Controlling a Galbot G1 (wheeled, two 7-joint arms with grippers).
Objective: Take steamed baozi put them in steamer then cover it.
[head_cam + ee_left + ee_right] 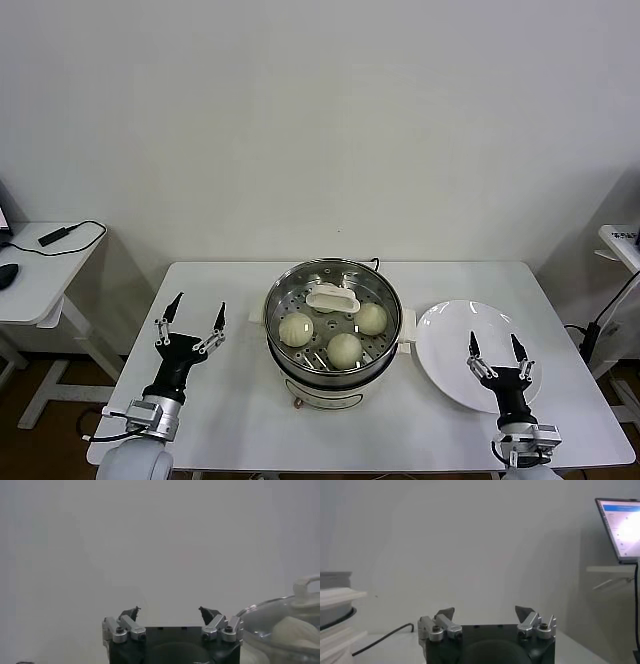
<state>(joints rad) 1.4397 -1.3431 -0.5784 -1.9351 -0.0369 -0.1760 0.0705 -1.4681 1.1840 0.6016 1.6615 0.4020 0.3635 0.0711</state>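
Observation:
The steamer stands in the middle of the white table, a shiny steel pot on a cream base. A clear glass lid with a white handle sits on it. Through the glass three steamed baozi show on the perforated tray. My left gripper hovers open and empty to the left of the pot. My right gripper hangs open and empty over the white plate. The left wrist view shows the open left gripper, the lid and a baozi. The right wrist view shows the open right gripper.
The flat plate lies just right of the steamer with nothing on it. A black power cable trails behind the pot. A side desk stands at the left with a mouse and cable. A laptop sits on a stand to the right.

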